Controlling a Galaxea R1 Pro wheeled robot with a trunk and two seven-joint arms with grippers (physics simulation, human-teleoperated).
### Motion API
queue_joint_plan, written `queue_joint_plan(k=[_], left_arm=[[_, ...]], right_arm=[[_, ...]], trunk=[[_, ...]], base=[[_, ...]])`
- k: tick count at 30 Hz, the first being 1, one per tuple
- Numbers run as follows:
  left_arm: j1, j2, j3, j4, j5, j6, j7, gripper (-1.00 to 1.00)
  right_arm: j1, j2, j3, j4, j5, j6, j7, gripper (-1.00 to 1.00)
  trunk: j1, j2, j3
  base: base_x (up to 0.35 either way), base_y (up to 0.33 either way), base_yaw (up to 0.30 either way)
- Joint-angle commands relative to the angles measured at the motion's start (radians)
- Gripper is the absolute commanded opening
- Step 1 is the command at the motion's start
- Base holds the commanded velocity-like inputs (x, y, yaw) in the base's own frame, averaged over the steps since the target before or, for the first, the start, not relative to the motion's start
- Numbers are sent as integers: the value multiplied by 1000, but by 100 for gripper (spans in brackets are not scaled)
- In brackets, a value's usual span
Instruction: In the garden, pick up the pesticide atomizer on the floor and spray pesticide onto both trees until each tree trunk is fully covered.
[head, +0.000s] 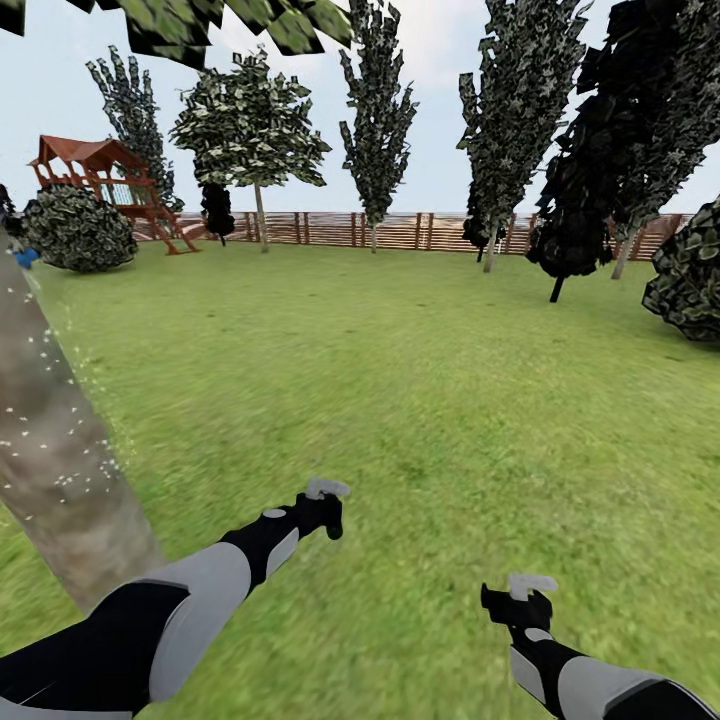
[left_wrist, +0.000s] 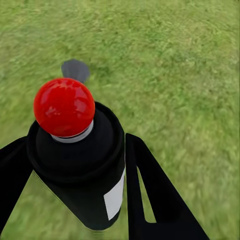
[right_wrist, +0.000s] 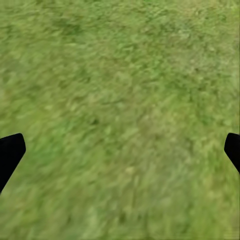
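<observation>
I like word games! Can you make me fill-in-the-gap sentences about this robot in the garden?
1. The left pincer holds a black bottle with a ____ ball on top.
2. The right pincer is open and holds ____.
3. Under both arms the ground is green ____.
4. The pale trunk stands on the robot's ____ side.

Missing words: red; nothing; grass; left

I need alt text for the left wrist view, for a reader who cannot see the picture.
A small black bottle with a white label and a round red cap sits clamped between the two black fingers of the left gripper, above blurred green lawn. A small dark grey nozzle on the bottle sticks out beyond the cap.
</observation>
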Motion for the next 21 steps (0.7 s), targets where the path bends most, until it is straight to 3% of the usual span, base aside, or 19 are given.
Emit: queue_joint_plan(k=[1,21], left_arm=[[-1,0,-4,1,-4,-6,0,-100],[-1,0,-4,1,-3,-8,1,-100]], right_arm=[[-1,1,8,3,-7,-5,0,100],[5,3,8,3,-5,-5,0,100]], trunk=[[1,-1,-2],[1,-1,-2]], base=[[337,-106,0],[347,-9,0]])
